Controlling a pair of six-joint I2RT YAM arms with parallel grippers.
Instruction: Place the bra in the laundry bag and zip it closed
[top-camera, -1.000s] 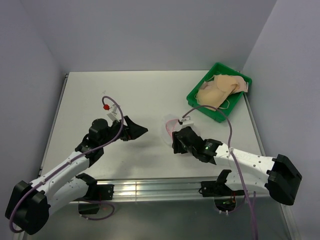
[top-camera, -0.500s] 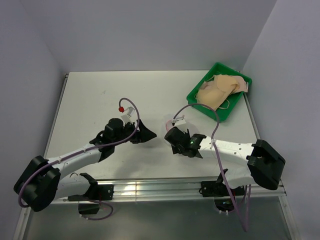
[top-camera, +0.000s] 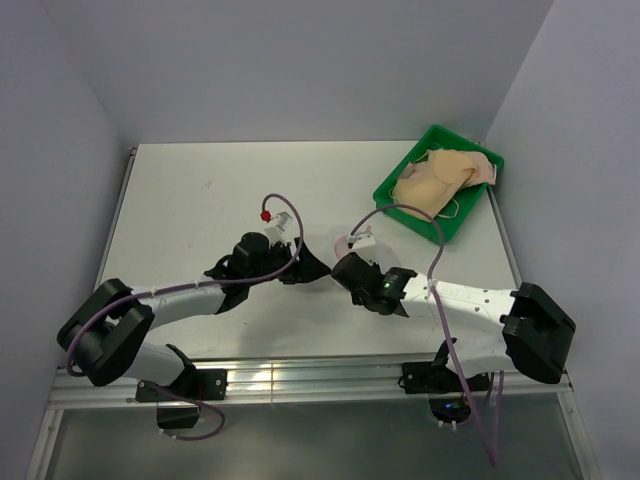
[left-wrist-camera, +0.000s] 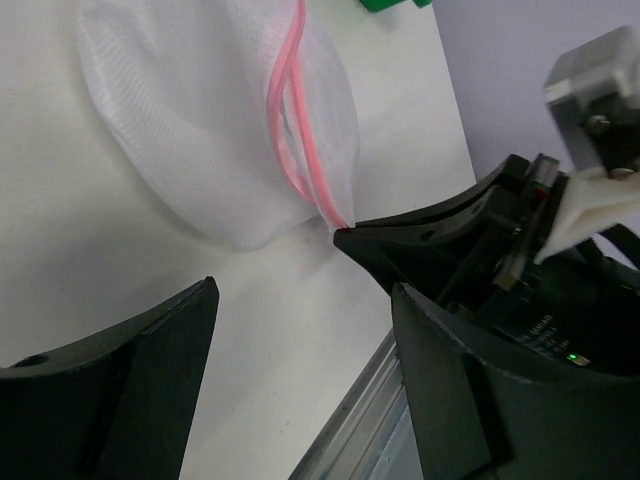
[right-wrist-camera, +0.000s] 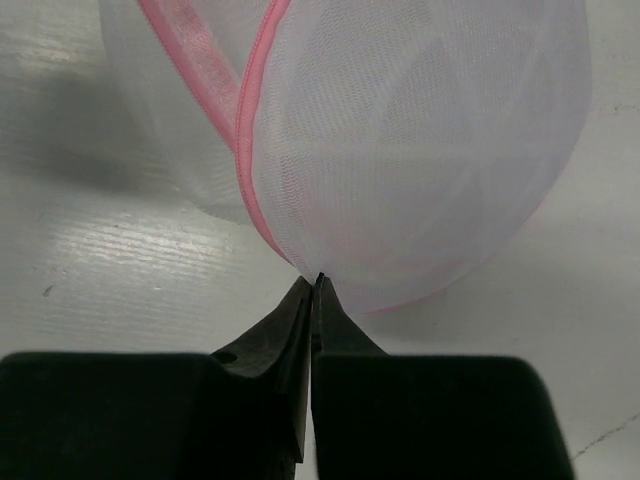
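Observation:
The laundry bag (right-wrist-camera: 400, 130), a dome of white mesh with pink zipper trim, sits on the table mid-right (top-camera: 340, 246). My right gripper (right-wrist-camera: 318, 285) is shut, its tips pinching the bag's near edge right by the pink trim. In the top view it (top-camera: 345, 265) sits just in front of the bag. My left gripper (top-camera: 318, 268) is open and low, just left of the bag. The left wrist view shows its jaws (left-wrist-camera: 303, 290) wide apart with bare table between them and the bag (left-wrist-camera: 200, 130) beyond. The peach bra (top-camera: 435, 178) lies in the green tray (top-camera: 410, 222).
The green tray stands at the back right, near the right wall. The right gripper's black tip (left-wrist-camera: 345, 237) shows in the left wrist view, close to my left gripper's right finger (left-wrist-camera: 450, 360). The metal rail (top-camera: 300, 375) runs along the near table edge.
My left arm has swung right, up to the bag. My right gripper has moved a little left and closed on the bag's edge.

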